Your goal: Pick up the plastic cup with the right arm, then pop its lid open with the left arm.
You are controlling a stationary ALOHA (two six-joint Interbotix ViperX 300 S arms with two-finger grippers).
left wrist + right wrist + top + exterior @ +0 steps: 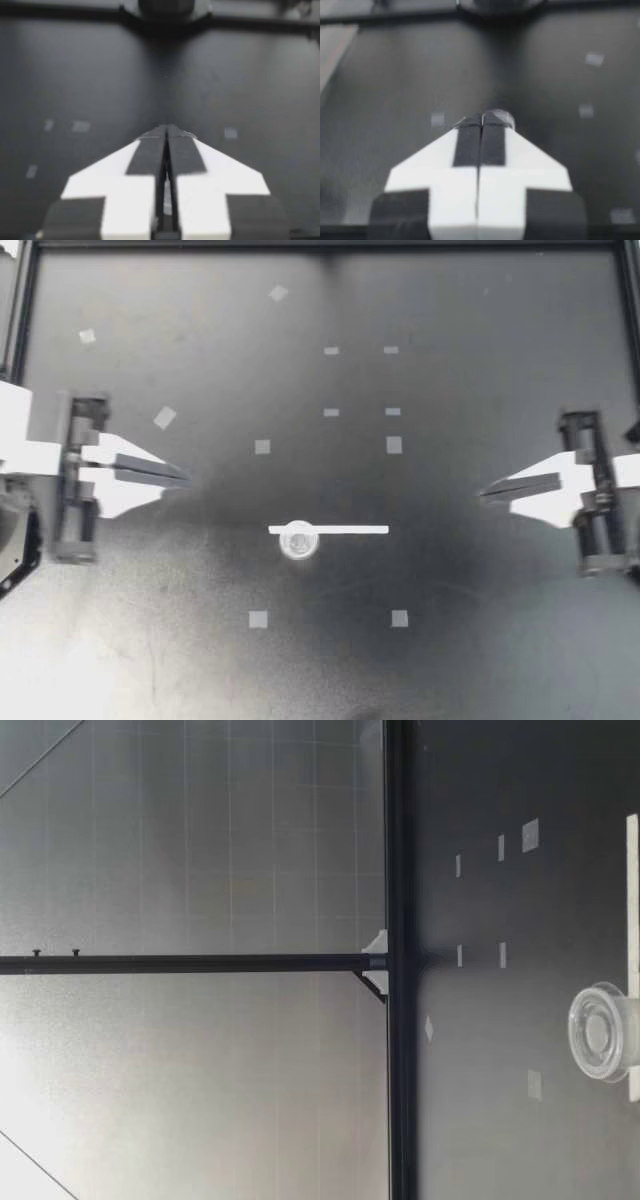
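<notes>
The left gripper (186, 479) and right gripper (482, 493) are being held at the desk's (500, 640) side edges, pointing inward, fingers pressed together on nothing. A clear round cup (299, 540) is being seen midway between those edges, touching a white strip (352, 530).

Glare whitens the table (480, 640) beside my left gripper (185, 478); elsewhere the light is dim.

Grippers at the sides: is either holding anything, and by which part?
Nothing is held. The left gripper and right gripper are shut and empty, far from the clear cup.

Overhead, low views; common clear cup (298, 539)
</notes>
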